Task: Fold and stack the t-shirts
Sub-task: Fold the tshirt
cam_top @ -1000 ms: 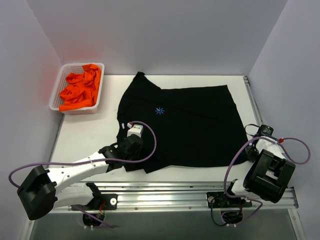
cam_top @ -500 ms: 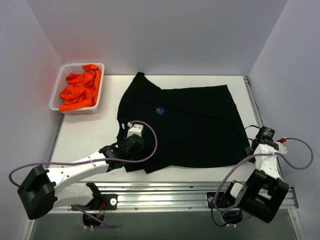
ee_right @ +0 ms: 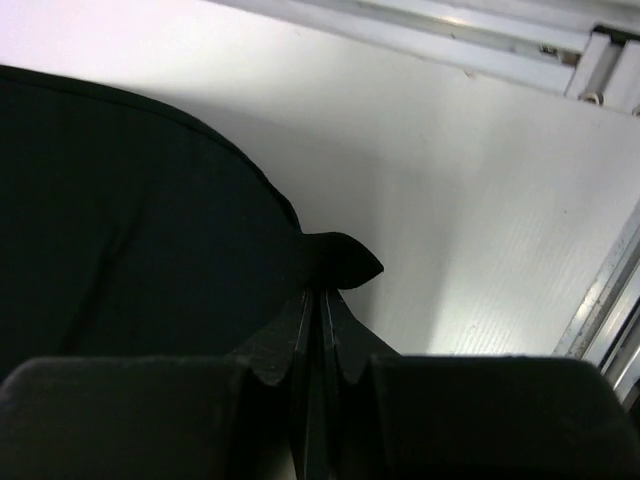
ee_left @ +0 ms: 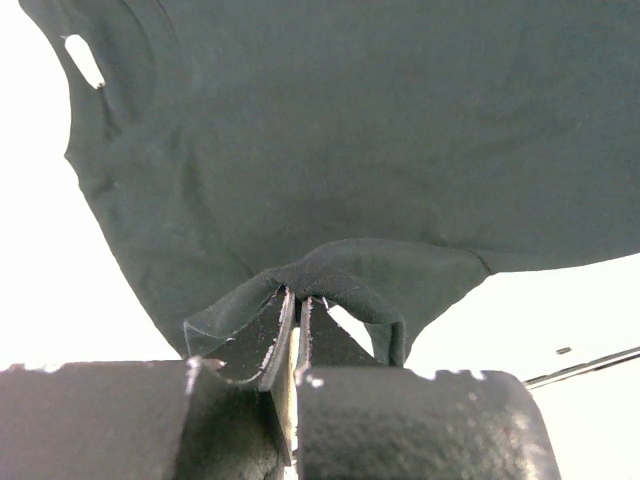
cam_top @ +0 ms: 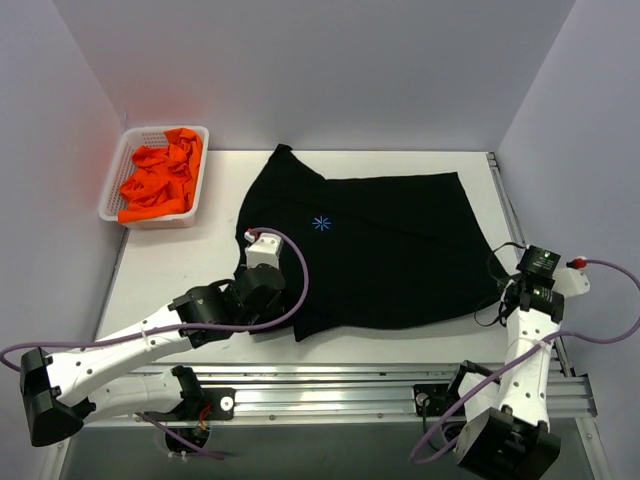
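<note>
Black t-shirt (cam_top: 390,245), near hem now higher

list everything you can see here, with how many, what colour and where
black t-shirt: one, black with a small light-blue star mark, spread flat mid-table, its near edge lifted at both ends
orange t-shirts: number unclear, bright orange, crumpled in the basket
basket: one, white mesh, far left corner of the table
table: one, white, walled on three sides
rail: one, silver metal, along the near edge
cables: two, purple, one looping off each arm
arms: two, white and black, bases at the near edge
left claw: one, black, shut on the black t-shirt's near left edge
right claw: one, black, shut on its near right corner
</note>
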Controlling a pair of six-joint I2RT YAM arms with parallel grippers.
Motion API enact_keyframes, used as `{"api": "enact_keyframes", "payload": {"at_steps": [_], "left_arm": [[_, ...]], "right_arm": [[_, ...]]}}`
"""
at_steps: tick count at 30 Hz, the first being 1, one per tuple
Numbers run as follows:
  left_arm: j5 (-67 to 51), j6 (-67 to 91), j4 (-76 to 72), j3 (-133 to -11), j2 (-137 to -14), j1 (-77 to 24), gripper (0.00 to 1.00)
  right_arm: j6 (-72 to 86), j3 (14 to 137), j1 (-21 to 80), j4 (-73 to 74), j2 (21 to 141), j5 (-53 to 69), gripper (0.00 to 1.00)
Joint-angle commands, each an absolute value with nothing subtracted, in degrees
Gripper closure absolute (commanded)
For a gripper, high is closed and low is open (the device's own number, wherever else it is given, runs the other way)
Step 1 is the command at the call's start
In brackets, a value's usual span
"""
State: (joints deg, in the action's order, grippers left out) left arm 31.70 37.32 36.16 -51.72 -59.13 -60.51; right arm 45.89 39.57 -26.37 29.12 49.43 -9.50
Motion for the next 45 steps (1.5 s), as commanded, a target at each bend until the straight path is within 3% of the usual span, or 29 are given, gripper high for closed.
{"api": "enact_keyframes", "payload": {"at_steps": [1, 15, 31, 37, 45], "left_arm": [[36.91, 38.58, 41.65, -57.21, -57.31, -61.17, 0.98], [40.96, 38.23, 47.72, -63.54, -51.51, -61.52, 0.98], [38.14, 32.43, 46.76, -69.26, -56.42, -62.14, 0.98], [36.83, 28.57, 40.63, -70.31, -62.74, -59.96, 0.98], [18.76, 21.90, 31.82, -75.13, -78.90, -43.79, 0.98]], "right_arm": [[43.60, 45.16, -25.93, 32.08, 46.15, -9.93, 1.00], [40.17, 53.09, -24.00, 32.52, 36.58, -4.48, 1.00], [39.29, 44.56, -22.94, 42.27, 18.99, 0.18, 1.00], [40.86, 43.25, -22.94, 39.12, 20.56, -2.11, 1.00], [45.78, 36.05, -23.03, 23.05, 39.35, 1.04, 1.00]]}}
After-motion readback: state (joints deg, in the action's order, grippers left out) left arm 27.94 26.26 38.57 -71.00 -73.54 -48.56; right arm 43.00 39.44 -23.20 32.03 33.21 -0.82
